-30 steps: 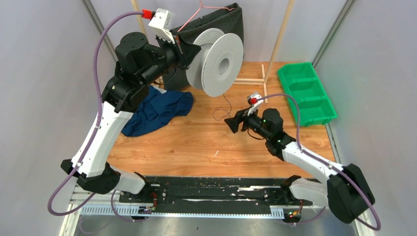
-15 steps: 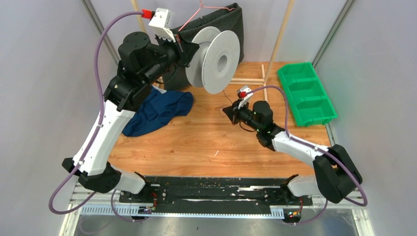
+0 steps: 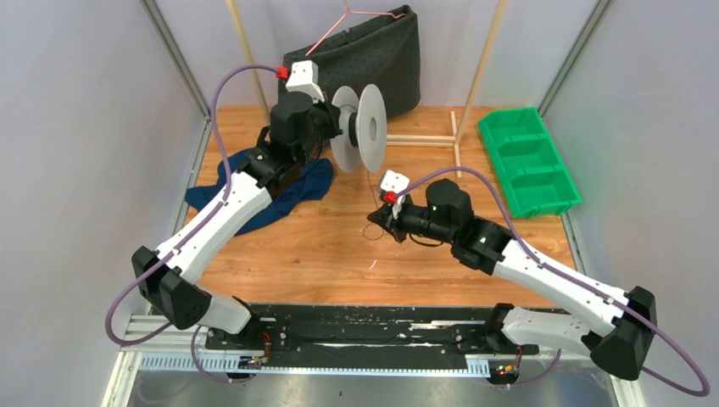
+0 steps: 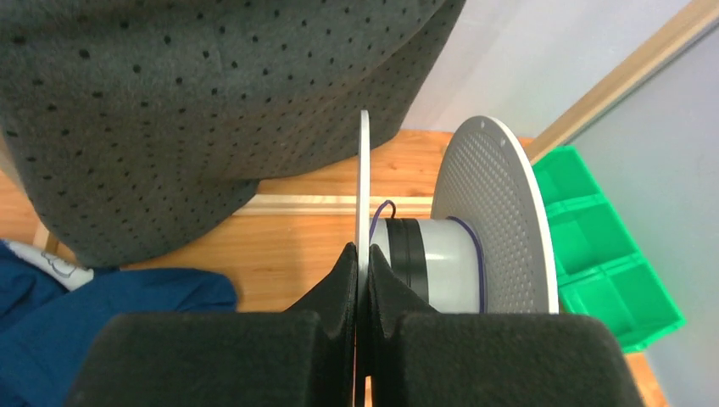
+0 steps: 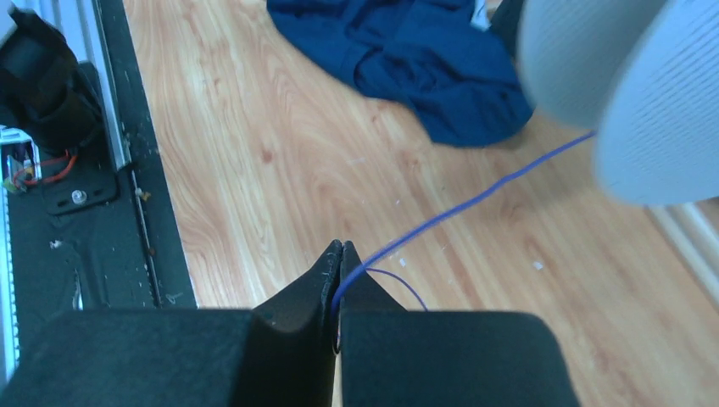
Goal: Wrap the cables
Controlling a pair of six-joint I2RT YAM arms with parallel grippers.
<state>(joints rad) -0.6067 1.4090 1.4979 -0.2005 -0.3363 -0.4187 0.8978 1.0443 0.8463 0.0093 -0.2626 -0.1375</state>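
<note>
Spool holding a few cable turns.
We see left jaws clamped on its flange, right jaws pinching the cable.

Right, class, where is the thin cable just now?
In the right wrist view the cable runs from the shut right gripper up to the spool, which the left gripper holds by one flange.

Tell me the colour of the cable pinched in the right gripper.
Blue: the cable held in the right gripper shows clearest in the right wrist view.
</note>
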